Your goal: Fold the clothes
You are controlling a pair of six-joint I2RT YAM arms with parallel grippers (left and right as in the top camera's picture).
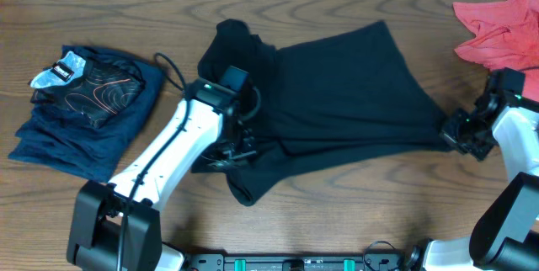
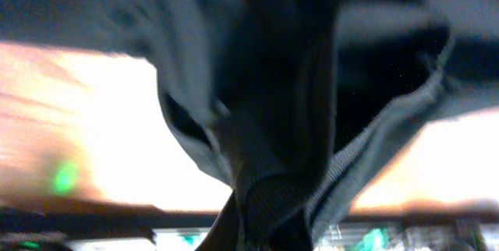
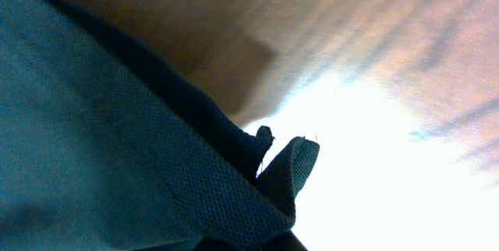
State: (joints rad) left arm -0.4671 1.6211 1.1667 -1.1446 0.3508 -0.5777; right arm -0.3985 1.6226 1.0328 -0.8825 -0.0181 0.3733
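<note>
Spanning the middle of the tabletop [image 1: 337, 212], the black T-shirt [image 1: 337, 86] lies mostly flat between the two grippers, its body narrowing toward the right.

Left gripper [image 1: 238, 146]: sits over the shirt's lower left part, where the cloth is bunched and folded. A rumpled heap of the same shirt lies just beyond it, and a loose flap trails on its near side.
- Left wrist view, blurred: dark cloth [image 2: 265, 87] fills the frame and draws in to a tight bundle at the bottom centre. Bright tabletop [image 2: 117, 126] shows on both sides.
- Fingers hidden by fabric. The gathered cloth reads as pinched between closed jaws.

Right gripper [image 1: 455, 132]: at the shirt's far right corner. The lower hem runs taut to a point that ends at this gripper.
- Right wrist view: fine knit fabric [image 3: 93, 142] covers the lower left, and a small folded corner pokes out past its edge. Wood grain of the tabletop [image 3: 374, 64] shows beyond.
- Fingers not visible. The cloth pulled to a point reads as clamped on the corner.

Well to the left of the left gripper, apart from the shirt:
- a folded navy-blue garment [image 1: 50, 140]
- a black garment with thin red contour lines [image 1: 105, 94] resting on top of it

Beyond the right gripper, at the tabletop's far right edge: a crumpled red garment [image 1: 501, 27].
</note>
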